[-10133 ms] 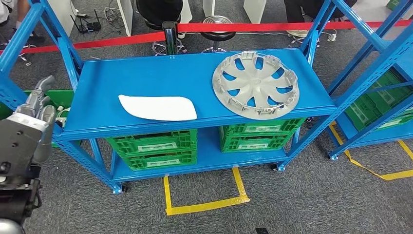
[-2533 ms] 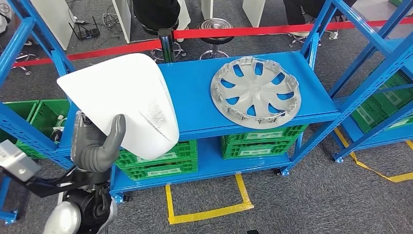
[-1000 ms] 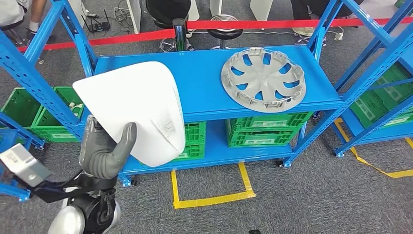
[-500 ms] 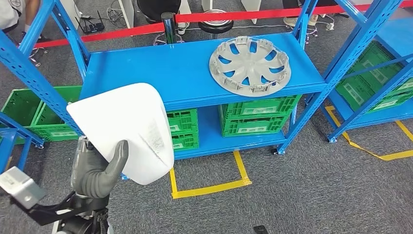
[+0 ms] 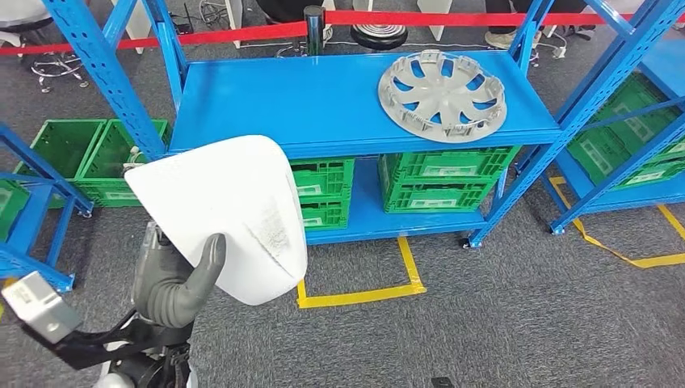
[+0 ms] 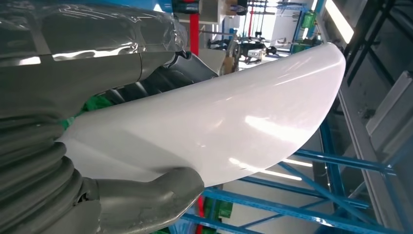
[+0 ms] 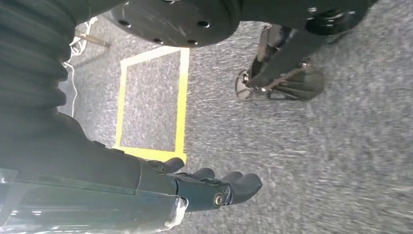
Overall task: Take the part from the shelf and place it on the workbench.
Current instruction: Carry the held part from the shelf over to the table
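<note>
One white part (image 5: 226,214) is held up by the left hand (image 5: 174,275), thumb on its near edge, off the shelf (image 5: 323,105) and over grey carpet. One hubcap (image 5: 442,84) lies near the shelf's right end. Four green crates (image 5: 444,179) seem stacked below. The right hand (image 7: 214,190) hangs with loosely spread fingers holding nothing.

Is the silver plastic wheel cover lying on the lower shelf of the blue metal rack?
No, the silver wheel cover lies on the blue rack's top shelf, above the green crates.

Grey carpet (image 5: 525,323); blue racks (image 5: 339,105); green crates (image 5: 444,182).
</note>
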### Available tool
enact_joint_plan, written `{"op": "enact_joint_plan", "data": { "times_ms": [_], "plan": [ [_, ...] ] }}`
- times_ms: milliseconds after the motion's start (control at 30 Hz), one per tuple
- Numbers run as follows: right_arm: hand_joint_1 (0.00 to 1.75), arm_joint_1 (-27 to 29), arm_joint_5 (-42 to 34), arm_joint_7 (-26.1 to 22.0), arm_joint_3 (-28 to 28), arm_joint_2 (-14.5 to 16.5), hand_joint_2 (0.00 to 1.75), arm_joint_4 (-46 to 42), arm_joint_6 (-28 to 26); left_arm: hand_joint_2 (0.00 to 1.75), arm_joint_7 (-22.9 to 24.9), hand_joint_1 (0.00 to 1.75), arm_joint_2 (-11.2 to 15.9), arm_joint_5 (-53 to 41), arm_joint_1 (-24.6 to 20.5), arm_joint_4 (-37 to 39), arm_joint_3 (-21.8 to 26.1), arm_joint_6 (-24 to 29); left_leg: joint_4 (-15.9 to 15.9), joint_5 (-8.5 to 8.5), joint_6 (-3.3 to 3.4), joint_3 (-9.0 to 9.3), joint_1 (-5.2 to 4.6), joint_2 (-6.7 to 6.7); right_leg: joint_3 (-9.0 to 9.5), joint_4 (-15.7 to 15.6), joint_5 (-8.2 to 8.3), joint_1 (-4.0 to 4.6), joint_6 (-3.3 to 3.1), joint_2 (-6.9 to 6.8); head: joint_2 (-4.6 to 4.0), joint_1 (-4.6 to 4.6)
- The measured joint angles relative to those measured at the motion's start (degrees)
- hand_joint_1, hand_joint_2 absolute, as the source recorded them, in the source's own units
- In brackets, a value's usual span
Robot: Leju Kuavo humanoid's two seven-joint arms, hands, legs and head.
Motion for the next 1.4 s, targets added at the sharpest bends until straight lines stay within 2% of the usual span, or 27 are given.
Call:
{"op": "enact_joint_plan", "data": {
  "times_ms": [67,133,167,233,267,300,367,400,433,467,500,533,567,600,633,667,733,767,833,900,933,967,1000,1067,1133,1233,1400],
  "plan": [
    [0.00,-0.07,-0.09,0.00,0.01,-0.31,1.75,-0.01,-0.06,1.75,-0.10,1.75,-0.20,0.02,-0.07,0.11,0.00,-0.05,0.02,0.99,0.01,-0.94,-0.42,-0.11,5.48,-7.83,2.08,1.03,-1.78,0.14,0.00,0.23],
    [0.00,-0.27,-0.23,-0.07,0.00,-0.72,1.75,-0.02,-0.32,1.75,-0.20,1.75,-0.42,0.16,-0.17,0.16,0.00,-0.20,-0.02,2.01,-0.34,-1.47,-0.51,-0.03,9.57,-14.58,1.98,1.90,-2.81,0.22,0.00,0.08],
    [0.00,-0.35,-0.34,-0.13,-0.01,-0.87,1.75,-0.03,-0.47,1.75,-0.25,1.75,-0.49,0.29,-0.21,0.21,-0.01,-0.30,-0.10,2.56,-0.62,-1.66,-0.52,0.03,10.29,-16.17,1.89,2.12,-2.94,0.21,0.00,0.08],
    [0.00,-0.37,-0.54,-0.27,-0.02,-1.00,1.75,-0.05,-0.67,1.75,-0.46,1.75,-0.55,0.49,-0.21,0.33,-0.05,-0.50,-0.25,3.00,-1.18,-2.18,-0.40,0.13,9.93,-17.14,2.99,1.99,-3.01,0.08,0.00,0.23],
    [0.00,-0.33,-0.58,-0.32,-0.02,-1.09,1.75,-0.07,-0.67,1.75,-0.67,1.75,-0.56,0.53,-0.18,0.41,-0.09,-0.56,0.37,1.85,-1.50,-2.64,-0.37,0.14,9.48,-17.50,3.79,1.83,-3.17,-0.07,0.00,0.25],
    [0.00,-0.28,-0.59,-0.38,-0.02,-1.20,1.75,-0.09,-0.66,1.75,-0.99,1.75,-0.55,0.53,-0.15,0.50,-0.13,-0.51,2.02,-0.37,-1.86,-3.36,-0.30,0.13,8.81,-17.78,4.64,1.62,-3.26,-0.23,0.00,0.10],
    [0.00,-0.27,-0.43,-0.69,-0.01,-1.49,1.75,-0.14,-0.64,1.75,-1.80,1.75,-0.55,0.55,-0.07,0.69,-0.21,-0.15,8.36,-6.21,-2.65,-5.16,0.15,0.16,6.94,-17.62,6.01,1.44,-3.42,-0.37,0.00,-0.39],
    [0.00,-0.27,-0.34,-0.97,0.00,-1.61,1.75,-0.15,-0.64,1.75,-2.20,1.75,-0.55,0.59,0.00,0.75,-0.24,0.12,11.79,-7.88,-3.02,-5.76,0.40,0.19,5.89,-17.36,6.61,1.38,-3.34,-0.39,0.00,-0.58],
    [0.00,-0.26,-0.26,-1.38,0.00,-1.72,1.75,-0.16,-0.64,1.75,-2.55,1.75,-0.54,0.66,0.07,0.81,-0.26,0.33,14.17,-8.04,-3.34,-5.78,0.62,0.24,4.80,-17.01,7.15,1.31,-3.22,-0.41,0.00,-0.69],
    [0.00,-0.24,-0.24,-1.89,0.00,-1.81,1.75,-0.17,-0.64,1.75,-2.85,1.75,-0.54,0.73,0.12,0.86,-0.27,0.55,14.97,-6.87,-3.62,-5.02,0.81,0.30,3.68,-16.56,7.60,1.20,-3.01,-0.43,0.00,-0.85],
    [0.00,-0.23,-0.25,-2.42,0.00,-1.89,1.75,-0.20,-0.64,1.75,-3.13,1.75,-0.53,0.75,0.16,0.92,-0.27,0.78,13.93,-5.05,-3.87,-3.31,0.99,0.36,2.55,-16.00,7.96,1.05,-2.76,-0.45,0.00,-1.04],
    [0.00,-0.24,-0.26,-2.91,0.00,-1.97,1.75,-0.24,-0.65,1.75,-3.38,1.75,-0.53,0.73,0.18,0.98,-0.28,1.03,11.27,-3.63,-4.09,-0.72,1.19,0.42,1.50,-15.30,8.23,0.92,-2.46,-0.45,0.00,-1.28],
    [0.00,-0.25,-0.27,-3.27,0.00,-2.09,1.75,-0.29,-0.65,1.75,-3.61,1.75,-0.54,0.66,0.19,1.01,-0.28,1.30,7.35,-3.34,-4.23,2.47,1.32,0.45,0.53,-14.50,8.40,0.84,-2.14,-0.42,0.00,-1.61],
    [0.00,-0.24,-0.28,-3.45,0.00,-2.20,1.75,-0.37,-0.63,1.75,-3.80,1.75,-0.54,0.58,0.21,0.98,-0.28,1.54,3.56,-4.02,-4.06,5.22,1.37,0.45,-0.22,-13.75,8.55,0.81,-1.81,-0.38,0.00,-1.85],
    [0.00,-0.24,-0.28,-3.53,0.00,-2.31,1.75,-0.44,-0.61,1.75,-3.96,1.75,-0.54,0.50,0.26,0.95,-0.28,1.70,0.68,-5.07,-3.70,7.07,1.35,0.40,-0.76,-13.16,8.79,0.81,-1.46,-0.35,0.00,-2.03],
    [0.00,-0.22,-0.30,-3.52,0.00,-2.38,1.75,-0.50,-0.57,1.75,-4.06,1.75,-0.54,0.43,0.37,0.90,-0.27,1.83,-1.02,-5.89,-3.16,7.90,1.22,0.35,-1.13,-12.88,9.12,0.79,-1.12,-0.32,0.00,-2.09],
    [0.00,-0.09,-0.37,-3.42,0.02,-2.39,1.75,-0.59,-0.44,1.75,-4.13,1.75,-0.51,0.26,0.65,0.81,-0.26,2.11,-1.56,-5.64,-1.79,7.46,1.17,0.33,-1.62,-12.70,9.58,0.65,-0.43,-0.22,0.00,-2.10],
    [0.00,-0.02,-0.48,-3.36,0.03,-2.38,1.75,-0.62,-0.38,1.75,-4.11,1.75,-0.51,0.19,0.78,0.76,-0.26,2.23,-1.63,-5.19,-1.20,7.16,1.21,0.36,-2.03,-11.94,8.83,0.54,-0.07,-0.15,0.00,-1.94],
    [0.00,0.08,-0.73,-3.31,0.06,-2.38,1.75,-0.65,-0.29,1.75,-4.08,1.75,-0.52,0.07,0.91,0.64,-0.26,2.34,-1.68,-4.32,-0.40,6.44,1.30,0.41,-3.76,-7.06,5.03,0.25,0.69,-0.04,0.00,-1.51],
    [0.00,0.10,-0.89,-3.31,0.07,-2.39,1.75,-0.65,-0.28,1.75,-4.05,1.75,-0.51,0.03,1.09,0.58,-0.26,2.34,-1.62,-3.70,-0.14,5.60,1.26,0.42,-5.81,0.24,0.93,0.03,1.22,-0.02,0.00,-1.04],
    [0.00,0.12,-0.92,-3.32,0.08,-2.39,1.75,-0.65,-0.31,1.75,-4.04,1.75,-0.51,0.02,1.21,0.58,-0.26,2.34,-1.61,-3.50,-0.06,5.27,1.24,0.42,-6.10,2.38,0.22,-0.08,1.44,-0.01,0.00,-0.89],
    [0.00,0.15,-0.93,-3.32,0.09,-2.37,1.75,-0.65,-0.34,1.75,-4.02,1.75,-0.51,0.01,1.34,0.59,-0.26,2.35,-1.60,-3.38,0.01,5.05,1.23,0.43,-5.41,2.44,0.63,-0.26,1.64,-0.01,0.00,-0.71],
    [0.00,0.19,-0.92,-3.32,0.10,-2.36,1.75,-0.66,-0.39,1.75,-4.01,1.75,-0.51,0.00,1.45,0.58,-0.26,2.36,-1.59,-3.34,0.08,4.97,1.23,0.43,-3.71,0.24,2.03,-0.51,1.88,-0.01,0.00,-0.53],
    [0.00,0.27,-0.89,-3.32,0.11,-2.35,1.75,-0.66,-0.50,1.75,-4.00,1.75,-0.52,-0.02,1.55,0.55,-0.26,2.37,-1.43,-3.34,-0.05,5.02,1.06,0.44,1.08,-7.72,5.25,-1.09,2.53,0.01,0.00,-0.07],
    [0.00,0.27,-0.85,-3.32,0.11,-2.33,1.75,-0.67,-0.56,1.75,-4.02,1.75,-0.52,-0.03,1.58,0.45,-0.27,2.38,-1.07,-3.39,-0.42,4.75,0.61,0.44,4.13,-13.58,5.93,-1.45,2.44,-0.03,0.00,0.27],
    [0.00,0.45,-0.82,-3.32,0.11,-2.31,1.75,-0.68,-0.61,1.75,-4.03,1.75,-0.51,-0.05,1.66,0.35,-0.30,2.39,-0.93,-3.29,-0.73,4.38,0.32,0.49,4.47,-14.65,5.47,-1.42,1.72,-0.05,0.00,-0.24],
    [0.00,0.53,-0.81,-3.32,0.11,-2.31,1.75,-0.68,-0.63,1.75,-4.04,1.75,-0.51,-0.05,1.68,0.14,-0.29,2.40,-1.07,-3.31,-1.03,4.47,0.57,0.61,4.41,-14.40,5.13,-1.17,1.32,-0.01,0.00,-0.69]
  ]
}}
